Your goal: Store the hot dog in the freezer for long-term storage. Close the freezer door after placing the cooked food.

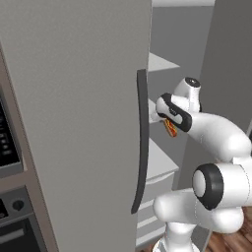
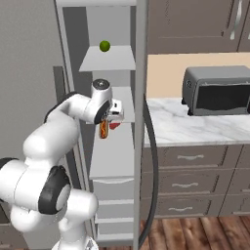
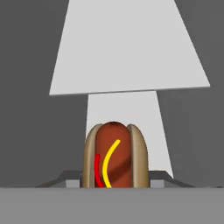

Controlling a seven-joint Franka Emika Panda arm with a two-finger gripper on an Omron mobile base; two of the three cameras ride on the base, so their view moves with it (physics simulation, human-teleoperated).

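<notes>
Pincer (image 2: 104,128) clamped on hot dog (image 3: 114,155), inside open freezer (image 2: 112,161), white shelf (image 3: 127,48) ahead, door edge (image 2: 141,122) just beside

Matte grey freezer (image 1: 74,123), glossy white shelves (image 2: 112,61), seemingly marble counter (image 2: 195,127), wooden floor (image 2: 195,234).

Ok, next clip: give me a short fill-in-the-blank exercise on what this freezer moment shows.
1. The claw is shut on the ____.
2. The freezer stands ____, its white shelves on show.
3. On the top shelf sits a small round ____ thing.
4. On the marble counter to the right stands a grey ____.

Missing words: hot dog; open; green; toaster oven
</notes>
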